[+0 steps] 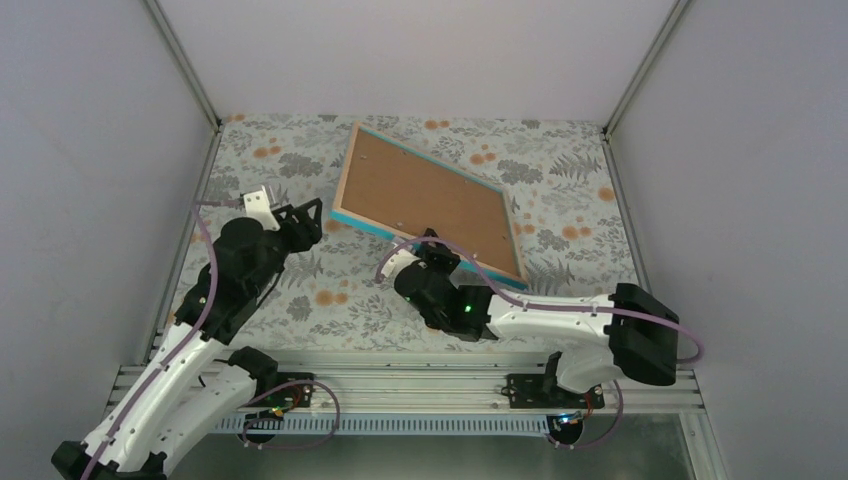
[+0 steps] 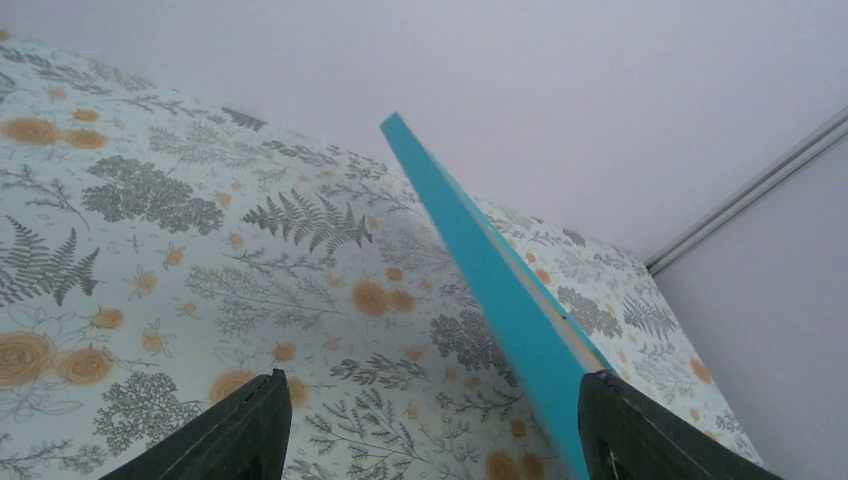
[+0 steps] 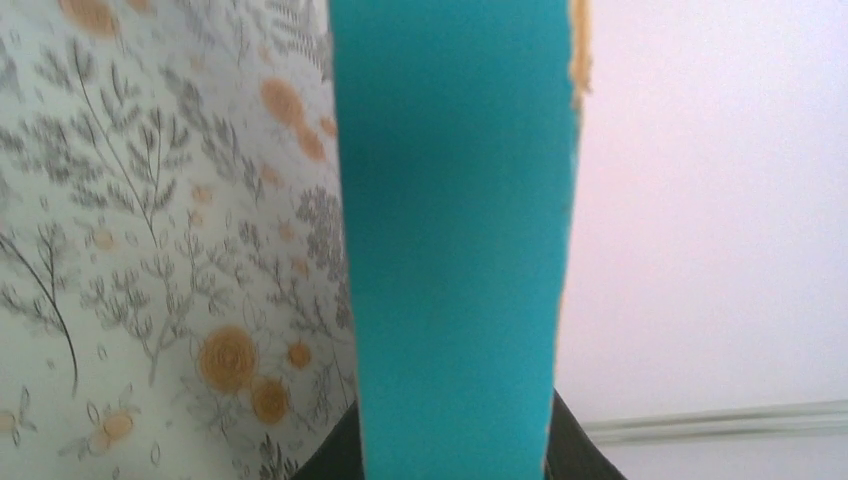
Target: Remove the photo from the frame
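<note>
Right jaws are pinched shut on the near long edge of the frame (image 1: 362,224); the wrist view shows a dark finger on either side of the turquoise band. Left jaws stand wide apart and hold nothing, their fingers (image 2: 238,432) spread with the frame's left corner just beside one of them.

The frame is held at a tilt above the worktop (image 1: 300,290), back side up. A brown backing board (image 1: 420,195) fills it inside a pale wood rim. The photo is hidden under that board, so its state cannot be told.

The frame looks stiff, thin and light, with smooth painted sides that could slip in a narrow pinch, so a hold across the rim suits it best. The board looks like matte fibre sheet. The photo is probably thin and easily creased, best taken by an edge. Patterned floral cloth covers the worktop.
</note>
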